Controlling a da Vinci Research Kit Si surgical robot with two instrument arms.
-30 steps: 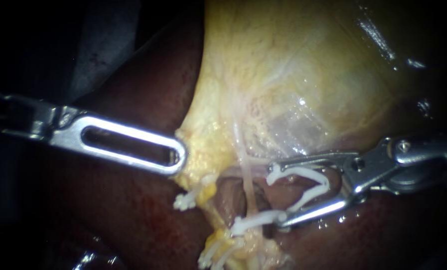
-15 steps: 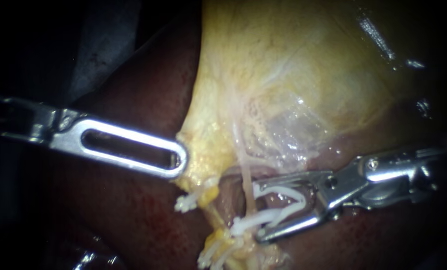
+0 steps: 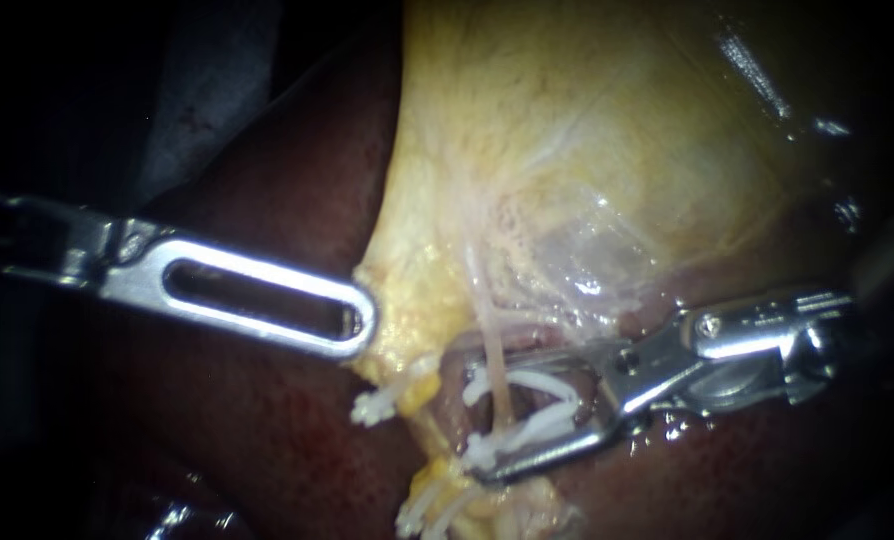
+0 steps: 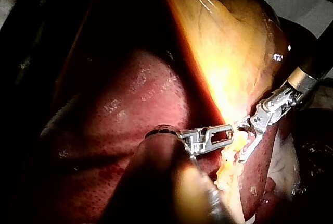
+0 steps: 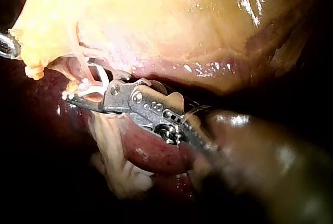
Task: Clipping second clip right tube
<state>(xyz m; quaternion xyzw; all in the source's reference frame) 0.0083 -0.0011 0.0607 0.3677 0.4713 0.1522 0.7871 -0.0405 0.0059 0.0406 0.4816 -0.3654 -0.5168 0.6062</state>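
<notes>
My right instrument (image 3: pixel 477 415) comes in from the right with a white clip (image 3: pixel 537 382) held between its jaws, which stand apart. The clip's arms straddle the thin pale right tube (image 3: pixel 494 345) under the yellow gallbladder (image 3: pixel 567 150). Just below, another white clip (image 3: pixel 482 452) sits closed on the same tube, against the lower jaw. My left instrument (image 3: pixel 359 325), a slotted jaw, is shut on the gallbladder's yellow edge. The right wrist view shows the right instrument (image 5: pixel 78 88) with its clip (image 5: pixel 96 78) around the tube. In the left wrist view both the left instrument (image 4: pixel 223 132) and the right instrument (image 4: pixel 248 136) meet at that edge.
Dark red liver (image 3: pixel 267 420) lies below and left of the gallbladder. A white clip (image 3: pixel 370 405) sits on the tube to the left, under the left jaw tip. More white clips (image 3: pixel 432 505) cluster lower down on yellow tissue.
My right instrument has slid left with its clip, from beside the tube to astride it, just above the closed clip. The left instrument has held still.
</notes>
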